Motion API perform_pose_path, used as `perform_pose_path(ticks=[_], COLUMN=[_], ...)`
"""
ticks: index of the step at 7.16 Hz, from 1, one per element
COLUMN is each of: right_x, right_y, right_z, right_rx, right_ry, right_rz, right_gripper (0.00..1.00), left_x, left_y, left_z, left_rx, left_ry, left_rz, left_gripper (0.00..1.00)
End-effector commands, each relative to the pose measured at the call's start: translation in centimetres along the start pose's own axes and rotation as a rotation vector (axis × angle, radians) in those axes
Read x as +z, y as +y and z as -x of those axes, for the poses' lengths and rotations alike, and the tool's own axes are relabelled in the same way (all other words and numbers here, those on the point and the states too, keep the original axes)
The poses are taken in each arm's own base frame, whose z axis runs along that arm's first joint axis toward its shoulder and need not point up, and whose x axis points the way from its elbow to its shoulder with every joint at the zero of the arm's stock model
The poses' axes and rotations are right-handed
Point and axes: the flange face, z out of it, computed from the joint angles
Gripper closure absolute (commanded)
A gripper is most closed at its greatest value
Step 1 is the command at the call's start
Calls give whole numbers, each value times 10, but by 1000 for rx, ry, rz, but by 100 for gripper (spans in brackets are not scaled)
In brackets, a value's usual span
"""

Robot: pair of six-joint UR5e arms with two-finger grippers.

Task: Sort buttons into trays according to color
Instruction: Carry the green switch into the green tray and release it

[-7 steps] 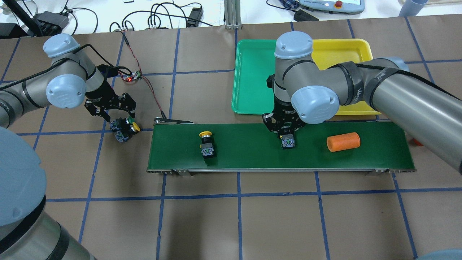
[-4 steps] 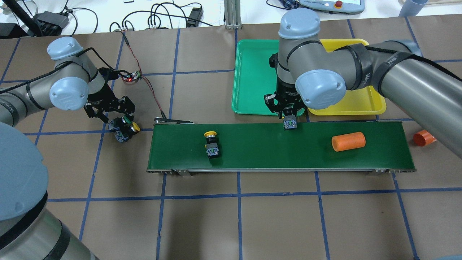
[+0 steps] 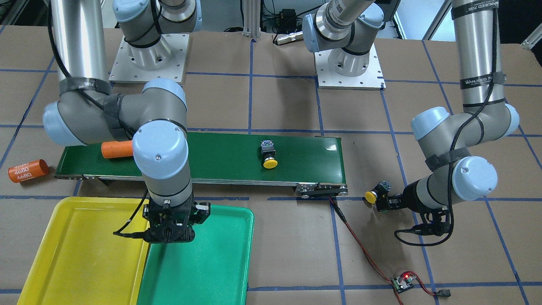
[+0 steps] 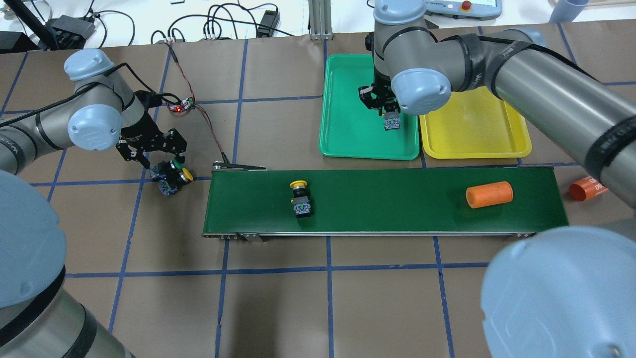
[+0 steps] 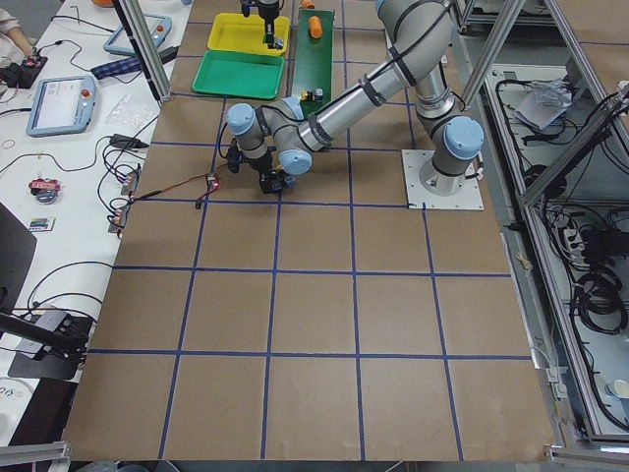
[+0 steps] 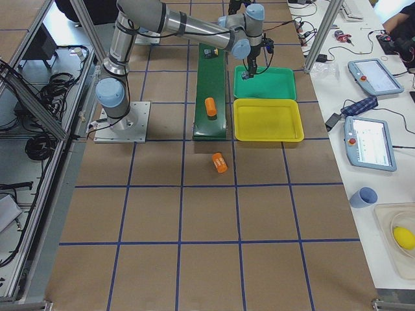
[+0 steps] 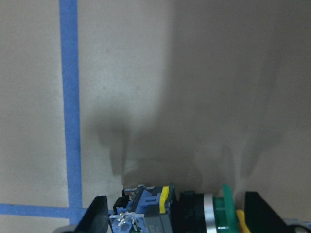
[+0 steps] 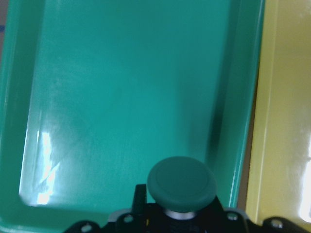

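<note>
A green tray (image 4: 348,130); yellow tray (image 4: 477,134) beside it at 3 o'clock. 1 green button (image 4: 392,122) hangs sideways over the green tray — 1 yellow button (image 4: 300,196) lies at 7 o'clock, a green-yellow pair (image 4: 169,179) far at 8.

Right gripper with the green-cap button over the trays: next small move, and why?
Probably lower straight down and open. The right gripper is shut on the green button, which hangs over the green tray, just inside the rim beside the yellow tray. Colours match, so no sideways shift seems needed. Its height above the tray floor is hard to judge.
</note>
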Motion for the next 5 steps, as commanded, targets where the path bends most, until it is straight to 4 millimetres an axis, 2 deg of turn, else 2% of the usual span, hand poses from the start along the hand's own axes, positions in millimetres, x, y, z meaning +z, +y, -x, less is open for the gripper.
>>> perform_pose_path(ticks=[1, 2, 3, 5], right_x=[47, 57, 65, 60], right_y=[-19, -19, -18, -17], right_z=[-3, -6, -7, -11], right_rx=[29, 33, 35, 39], right_ry=[-4, 1, -3, -1], right_rz=[-7, 8, 21, 26], right_gripper=[100, 90, 3, 0], left_x=[4, 4, 7, 23], left_y=[0, 1, 1, 11], left_z=[2, 2, 2, -2], left_rx=[-7, -9, -23, -50], left_ry=[5, 5, 6, 38], left_rz=[7, 5, 10, 42], left_gripper=[0, 0, 0, 2])
